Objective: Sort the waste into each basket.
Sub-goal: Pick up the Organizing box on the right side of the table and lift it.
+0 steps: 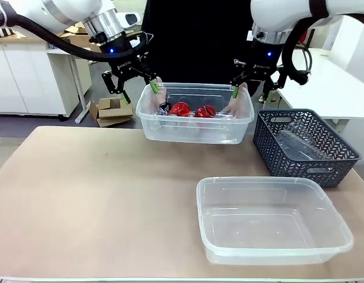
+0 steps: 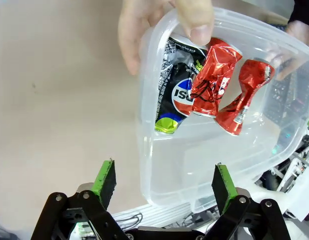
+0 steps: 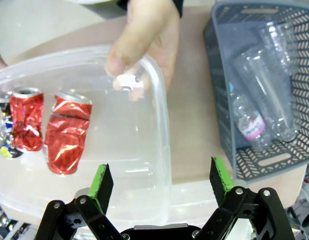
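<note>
The waste in the clear tub [image 1: 188, 134] is two crushed red cans [image 3: 67, 132] with silver ends and a dark can [image 2: 174, 95] printed in blue and yellow-green. They lie side by side on the tub's floor, long axes roughly parallel, running from the robot's side toward the person's. The person's hands [image 3: 144, 40] hold the tub at both ends. Clear bottles [image 3: 264, 85] lie lengthwise in the slate-blue basket [image 1: 288, 162]. The left gripper [image 2: 164, 165] and right gripper [image 3: 159, 165] hover over the tub's ends, spread wide and holding nothing.
</note>
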### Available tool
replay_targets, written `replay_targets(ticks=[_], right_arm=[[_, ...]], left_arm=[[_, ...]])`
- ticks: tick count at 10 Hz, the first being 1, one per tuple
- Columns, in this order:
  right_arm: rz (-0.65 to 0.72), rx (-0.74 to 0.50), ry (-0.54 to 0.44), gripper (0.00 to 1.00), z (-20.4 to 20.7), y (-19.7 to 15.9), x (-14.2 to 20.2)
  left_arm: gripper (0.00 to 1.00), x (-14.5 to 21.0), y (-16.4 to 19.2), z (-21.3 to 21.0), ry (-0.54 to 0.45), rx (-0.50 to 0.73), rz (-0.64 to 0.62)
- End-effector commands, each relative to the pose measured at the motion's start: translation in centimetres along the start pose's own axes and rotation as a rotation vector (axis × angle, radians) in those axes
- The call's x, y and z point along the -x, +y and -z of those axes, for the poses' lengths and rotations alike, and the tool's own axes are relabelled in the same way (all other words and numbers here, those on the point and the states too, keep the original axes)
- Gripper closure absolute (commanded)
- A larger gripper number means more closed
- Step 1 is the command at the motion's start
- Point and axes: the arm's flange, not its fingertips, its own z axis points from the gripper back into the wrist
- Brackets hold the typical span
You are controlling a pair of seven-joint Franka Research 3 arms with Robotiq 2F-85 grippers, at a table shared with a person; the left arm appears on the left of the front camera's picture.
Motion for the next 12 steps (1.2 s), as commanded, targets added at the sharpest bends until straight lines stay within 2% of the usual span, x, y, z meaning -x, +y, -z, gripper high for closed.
replay_targets(ticks=[1,2,3,4,5,6,7,8,9,10,11,12], right_arm=[[0.000,0.000,0.000,0.00,0.0,0.0,0.0],[-0.055,-0.035,-0.074,0.00,-1.9,0.5,3.5],[-0.160,-0.164,-0.052,0.00,-3.8,-0.2,9.3],[-0.182,-0.241,-0.015,0.00,-5.6,-1.5,14.8],[-0.118,-0.248,-0.018,0.00,-6.8,-3.2,19.6],[-0.089,-0.225,-0.071,0.00,-7.5,-4.9,23.8],[-0.057,-0.135,-0.097,0.00,-7.4,-6.8,27.7],[-0.050,-0.105,-0.114,0.00,-7.5,-8.8,30.4],[-0.016,-0.151,-0.131,0.00,-7.7,-11.3,32.3],[0.021,-0.181,-0.125,0.00,-7.1,-13.9,33.3],[-0.062,-0.147,-0.090,0.00,-6.9,-8.7,30.3],[-0.062,-0.147,-0.090,0.00,-6.9,-8.7,30.3]], left_arm=[[0.00,0.0,0.0,0.0,0.000,0.000,0.000],[0.00,2.1,-1.2,-2.0,-0.037,0.040,0.023],[0.00,6.9,-0.8,-4.3,0.000,0.193,0.036],[0.00,11.8,0.0,-5.4,-0.036,0.209,0.043],[0.00,16.3,-0.1,-5.7,-0.045,0.244,0.072],[0.00,20.1,-0.8,-5.1,-0.090,0.228,0.086],[0.00,23.1,-2.7,-3.5,-0.059,0.174,0.136],[0.00,25.3,-4.1,-1.9,-0.005,0.163,0.195],[0.00,26.5,-4.8,0.7,0.062,0.085,0.189],[0.00,27.7,-3.7,2.6,0.072,-0.033,0.146],[0.00,27.9,-2.8,4.1,0.094,-0.076,0.096],[0.00,28.5,-4.4,1.4,0.058,0.064,0.180]])
